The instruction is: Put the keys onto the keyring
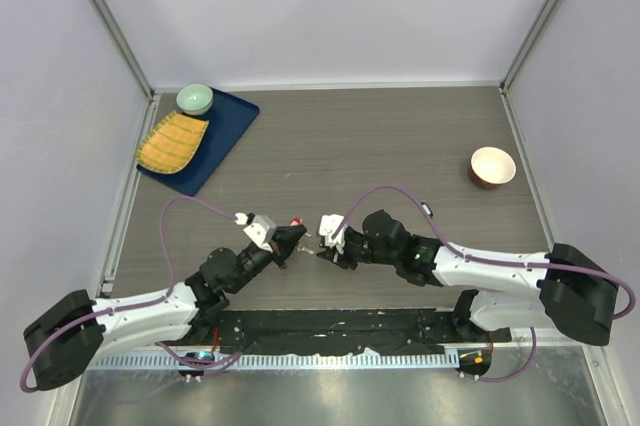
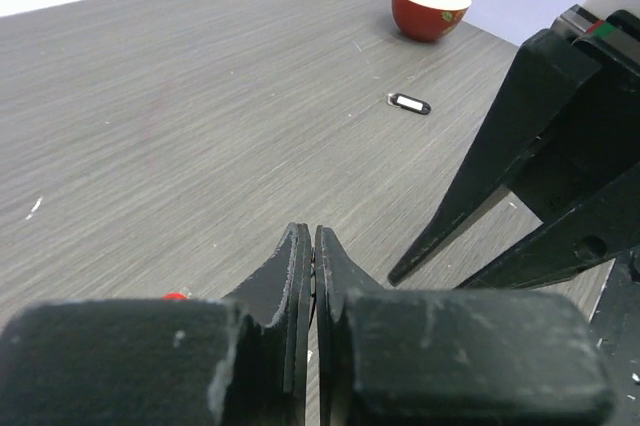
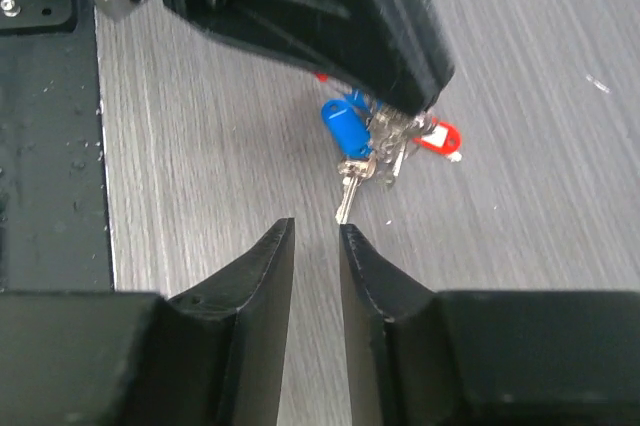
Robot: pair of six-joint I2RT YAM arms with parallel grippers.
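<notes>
My left gripper (image 1: 289,242) is shut on the keyring (image 3: 385,129), a small bunch of pale metal loops held well above the table. A blue tag (image 3: 345,126) and a plain silver key (image 3: 349,189) hang from it, and so does a red tag (image 3: 438,138). I cannot pick out the red-headed key for certain. A red bit (image 2: 175,295) shows left of the left fingers (image 2: 296,266). My right gripper (image 3: 316,231) is slightly open and empty, with the silver key's tip just ahead of its right finger. In the top view it (image 1: 325,248) faces the left gripper closely.
A small black oval fob (image 1: 427,210) lies on the table to the right, also in the left wrist view (image 2: 410,103). A red bowl (image 1: 492,167) stands far right. A blue tray (image 1: 228,126) at back left holds a yellow mat (image 1: 172,142) and a green bowl (image 1: 194,98).
</notes>
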